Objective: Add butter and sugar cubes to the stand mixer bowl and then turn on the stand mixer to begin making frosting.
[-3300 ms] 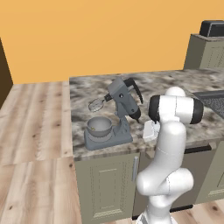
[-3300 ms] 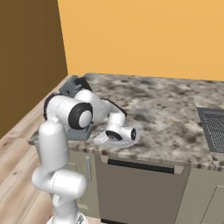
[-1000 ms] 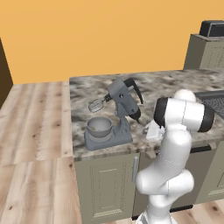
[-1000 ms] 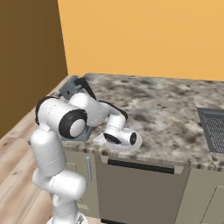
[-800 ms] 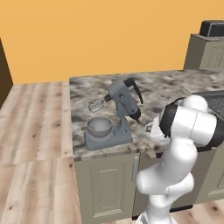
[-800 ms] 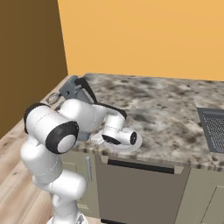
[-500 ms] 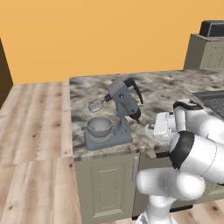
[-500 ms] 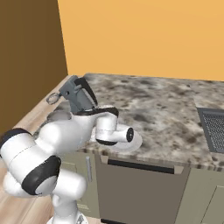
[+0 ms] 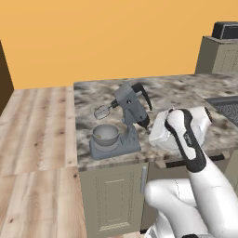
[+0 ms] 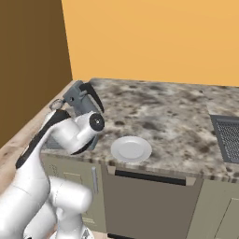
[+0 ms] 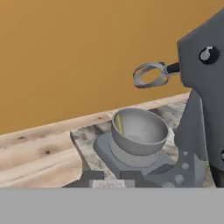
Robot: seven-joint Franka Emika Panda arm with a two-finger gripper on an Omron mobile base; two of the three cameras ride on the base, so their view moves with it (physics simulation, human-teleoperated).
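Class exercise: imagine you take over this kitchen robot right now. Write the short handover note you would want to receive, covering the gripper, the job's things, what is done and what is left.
Gripper: closed on a whitish block, likely a sugar cube.
Stand mixer: on the counter, head tilted up, whisk raised above the bowl.
Bowl: seated on the mixer base; something yellow lies against its inner wall, contents otherwise unclear.
Plate: white, bare, right of the mixer.
Done: possibly butter added.
Left: put the sugar in, then switch the mixer on.

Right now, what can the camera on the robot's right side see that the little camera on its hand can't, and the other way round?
The right side camera alone shows a white plate on the counter and a dark grate at the far edge. The hand camera alone shows the inside of the metal bowl, with a thin yellow strip against its wall. Both show the grey mixer with its head tilted up, the whisk, the speckled counter and the orange wall.
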